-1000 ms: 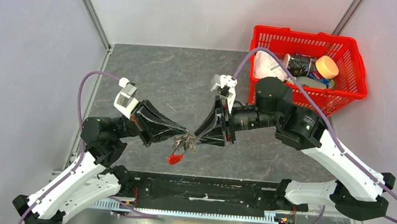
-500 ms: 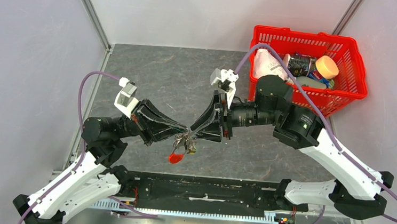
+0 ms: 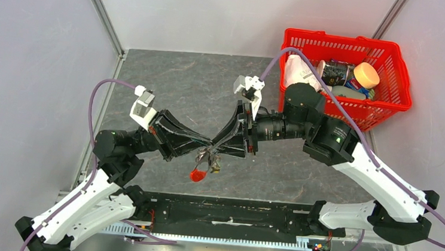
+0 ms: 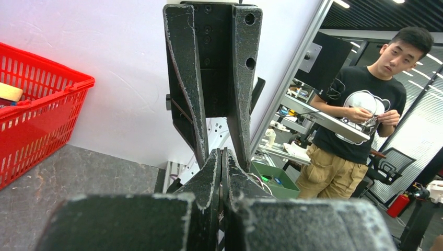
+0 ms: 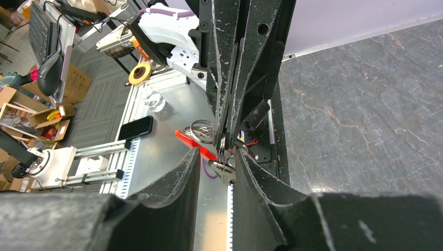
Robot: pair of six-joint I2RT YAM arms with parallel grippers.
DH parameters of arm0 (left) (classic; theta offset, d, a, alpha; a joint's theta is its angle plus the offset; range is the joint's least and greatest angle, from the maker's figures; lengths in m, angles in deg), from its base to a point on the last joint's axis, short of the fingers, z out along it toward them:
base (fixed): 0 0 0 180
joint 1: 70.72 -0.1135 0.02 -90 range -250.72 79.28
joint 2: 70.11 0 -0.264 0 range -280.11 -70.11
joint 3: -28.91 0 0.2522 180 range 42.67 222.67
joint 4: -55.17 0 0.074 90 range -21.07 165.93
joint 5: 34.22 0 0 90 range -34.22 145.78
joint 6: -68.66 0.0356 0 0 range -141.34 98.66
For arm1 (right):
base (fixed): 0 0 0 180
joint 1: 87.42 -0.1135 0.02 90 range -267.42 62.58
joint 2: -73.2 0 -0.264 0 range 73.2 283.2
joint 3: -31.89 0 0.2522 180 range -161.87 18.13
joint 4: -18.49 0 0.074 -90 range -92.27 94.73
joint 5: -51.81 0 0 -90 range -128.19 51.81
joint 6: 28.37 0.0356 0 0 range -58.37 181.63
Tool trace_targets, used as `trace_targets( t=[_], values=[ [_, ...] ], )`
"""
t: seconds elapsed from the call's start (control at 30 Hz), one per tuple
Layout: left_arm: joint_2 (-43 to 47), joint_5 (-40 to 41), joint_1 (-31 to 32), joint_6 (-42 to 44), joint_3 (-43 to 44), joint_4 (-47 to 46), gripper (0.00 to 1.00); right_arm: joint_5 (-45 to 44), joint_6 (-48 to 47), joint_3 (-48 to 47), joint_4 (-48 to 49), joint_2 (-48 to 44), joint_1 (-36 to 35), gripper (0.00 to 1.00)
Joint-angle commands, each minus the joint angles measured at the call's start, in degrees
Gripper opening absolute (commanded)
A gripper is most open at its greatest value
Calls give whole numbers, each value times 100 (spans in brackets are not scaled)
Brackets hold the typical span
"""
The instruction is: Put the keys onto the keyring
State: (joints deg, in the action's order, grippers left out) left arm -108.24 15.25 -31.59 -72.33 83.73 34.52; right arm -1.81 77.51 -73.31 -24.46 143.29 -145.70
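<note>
My left gripper (image 3: 208, 146) and right gripper (image 3: 217, 151) meet tip to tip above the middle of the table. The left gripper (image 5: 225, 137) is shut on the keyring (image 5: 223, 142), a thin double metal ring. A small silver key (image 5: 225, 171) hangs from the ring and lies between the right gripper's (image 5: 215, 157) parted fingers, close against the right-hand finger (image 5: 245, 167). The strap's red section (image 3: 196, 175) dangles below the tips, with small keys (image 3: 214, 165) beside it. In the left wrist view the left gripper (image 4: 222, 155) shows pressed shut, facing the right gripper's fingers (image 4: 190, 94).
A red basket (image 3: 347, 39) with a bottle, cans and a bag stands at the back right, close behind the right arm's elbow. Its wall (image 4: 36, 115) shows at the left of the left wrist view. A black rail (image 3: 225, 212) runs along the near edge.
Both gripper tips have drifted slightly towards the back. The right arm's wrist has shifted left. The left gripper keeps its hold on the keyring.
</note>
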Motion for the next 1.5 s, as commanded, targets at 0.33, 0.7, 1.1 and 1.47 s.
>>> trace_targets(
  t=[0.33,0.7,1.1,1.47],
  values=[
    [77,239,23,-88,43,-259,2,231,88,-106,273,58,-16,4],
    [-80,-836,23,91,587,891,23,512,-227,-458,-442,121,-22,0],
    [-499,-1736,24,-6,1014,1396,36,1045,-495,-534,-1223,124,-24,0],
    [-730,-2098,24,410,1418,2255,35,819,-683,-806,-1640,331,-21,0]
  ],
)
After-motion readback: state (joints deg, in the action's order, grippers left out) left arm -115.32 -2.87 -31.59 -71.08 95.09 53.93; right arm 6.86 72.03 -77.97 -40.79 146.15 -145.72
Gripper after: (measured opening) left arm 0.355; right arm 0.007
